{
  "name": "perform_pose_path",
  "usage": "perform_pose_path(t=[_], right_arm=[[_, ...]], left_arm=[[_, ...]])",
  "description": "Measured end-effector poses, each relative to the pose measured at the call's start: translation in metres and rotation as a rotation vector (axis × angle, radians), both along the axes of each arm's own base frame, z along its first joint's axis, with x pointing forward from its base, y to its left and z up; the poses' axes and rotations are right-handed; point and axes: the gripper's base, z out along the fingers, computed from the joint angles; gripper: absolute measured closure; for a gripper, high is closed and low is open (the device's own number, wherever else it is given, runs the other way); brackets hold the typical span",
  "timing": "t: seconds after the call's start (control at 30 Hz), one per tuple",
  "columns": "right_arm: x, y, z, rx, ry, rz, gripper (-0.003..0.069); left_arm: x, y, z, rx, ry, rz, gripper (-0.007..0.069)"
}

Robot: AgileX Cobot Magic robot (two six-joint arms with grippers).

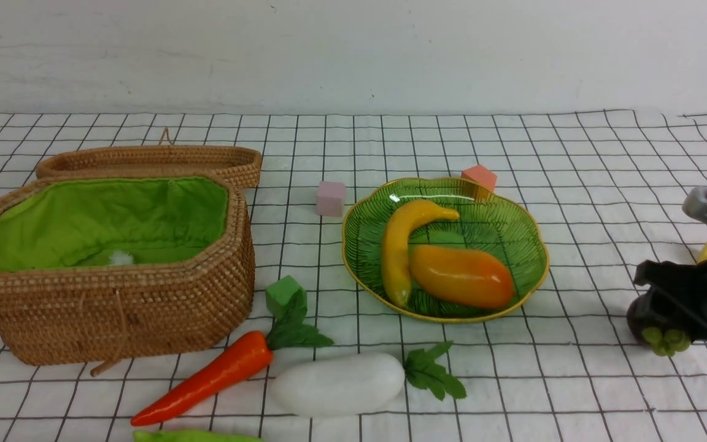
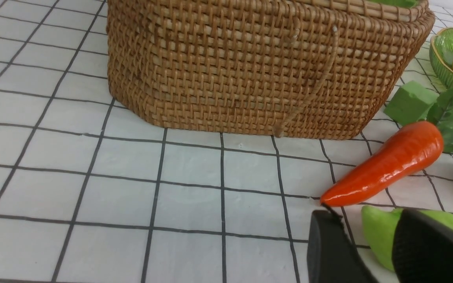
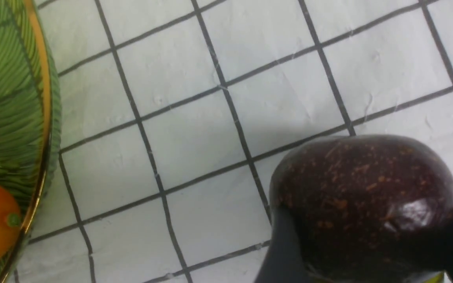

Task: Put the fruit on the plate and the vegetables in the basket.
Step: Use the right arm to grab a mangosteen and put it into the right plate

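Front view: banana (image 1: 397,252) and mango (image 1: 461,276) lie side by side in plate (image 1: 504,212), touching. Mangosteen (image 1: 642,319) well right of plate, leaves down, clamped between right fingers (image 3: 281,255). Basket (image 1: 126,313) open at left, lid (image 1: 151,159) behind it. Carrot (image 1: 212,374) and radish (image 1: 338,383) on bench (image 1: 574,153) nearer camera; pod (image 1: 194,436) at near edge. Green cube (image 1: 284,294) by carrot leaves. Left wrist view: left fingers (image 2: 332,251) apart, above table and short of pod; no grip on it.

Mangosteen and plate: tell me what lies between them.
Only bare checked cloth lies between the mangosteen and the plate; the right wrist view shows this stretch.
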Motion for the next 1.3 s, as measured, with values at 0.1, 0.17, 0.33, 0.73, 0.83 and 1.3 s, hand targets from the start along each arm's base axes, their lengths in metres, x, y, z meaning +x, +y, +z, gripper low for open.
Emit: perform_pose_path(t=[0.1, 0.17, 0.33, 0.73, 0.83, 1.3], right_arm=[[0.0, 0.0, 0.0, 0.001, 0.005, 0.001, 0.0157], [0.0, 0.0, 0.0, 0.002, 0.007, 0.002, 0.0157], [-0.002, 0.006, 0.01, -0.01, 0.008, 0.05, 0.0188], [0.032, 0.092, 0.101, -0.026, -0.282, 0.35, 0.0667], [0.05, 0.114, 0.089, -0.015, -0.253, 0.399, 0.0667], [0.083, 0.129, 0.027, 0.009, -0.102, 0.401, 0.0337]], left_arm=[[0.0, 0.0, 0.0, 0.0, 0.0, 0.0, 0.0386], [0.0, 0.0, 0.0, 0.0, 0.0, 0.0, 0.0386], [0.0, 0.0, 0.0, 0.0, 0.0, 0.0, 0.0386], [0.0, 0.0, 0.0, 0.0, 0.0, 0.0, 0.0386], [0.0, 0.0, 0.0, 0.0, 0.0, 0.0, 0.0386], [0.0, 0.0, 0.0, 0.0, 0.0, 0.0, 0.0386]])
